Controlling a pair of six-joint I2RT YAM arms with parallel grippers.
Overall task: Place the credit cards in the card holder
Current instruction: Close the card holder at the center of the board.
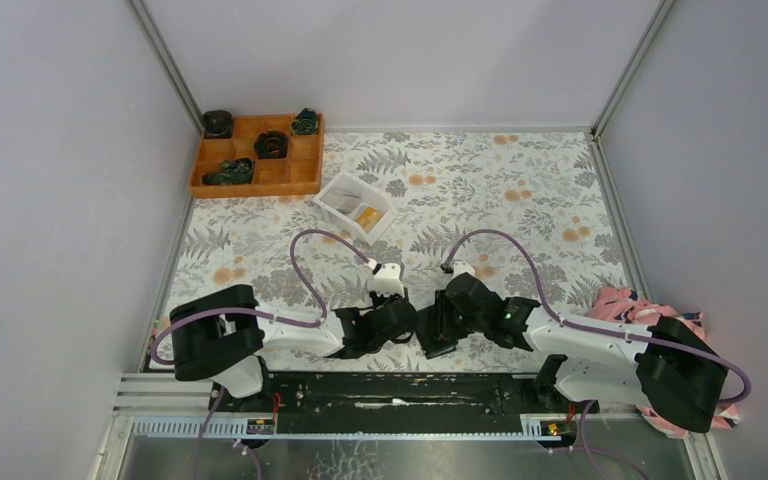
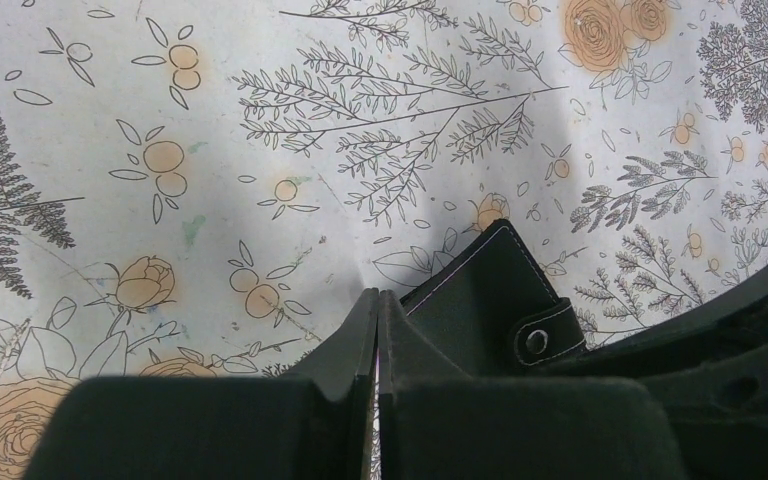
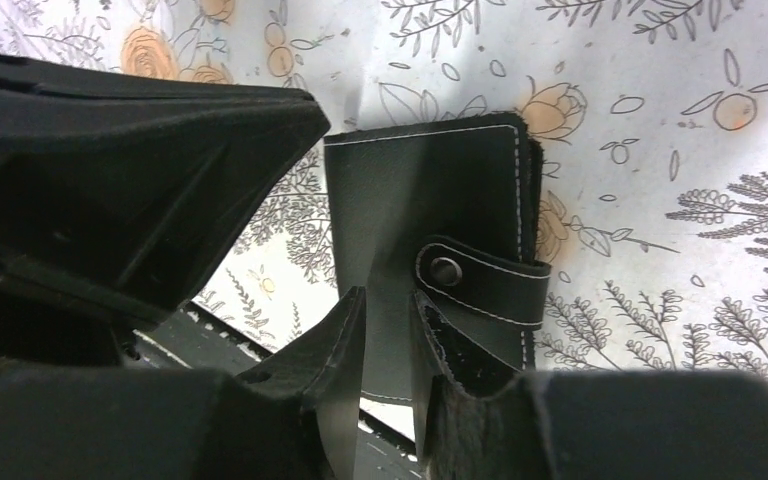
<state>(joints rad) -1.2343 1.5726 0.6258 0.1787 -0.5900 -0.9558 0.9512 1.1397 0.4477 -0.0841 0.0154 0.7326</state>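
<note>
Floral table (image 1: 520, 190) bears one card holder (image 3: 420, 190), one tray (image 1: 332, 190).

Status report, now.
Left hand shut beside card holder. Right hand at it, grip unclear. Card holder clasped shut; credit cards in white tray.

- Small black leather-like folding card holder (image 3: 410, 190): matt and finely grained, with pale thread stitching along the edges and a dull metal snap (image 3: 447, 269) on its strap.
- White table cover (image 2: 260, 120) printed with grey leaves and orange roses: smooth, lightly creased, faint sheen.
- Left gripper (image 2: 378, 300): matt black plastic.
- Orange compartmented box (image 1: 305, 178): matt, plastic-looking.
- Small white rectangular tray (image 1: 348, 178): smooth plastic.
- Crumpled pink cloth (image 1: 625, 300): soft fabric.
</note>
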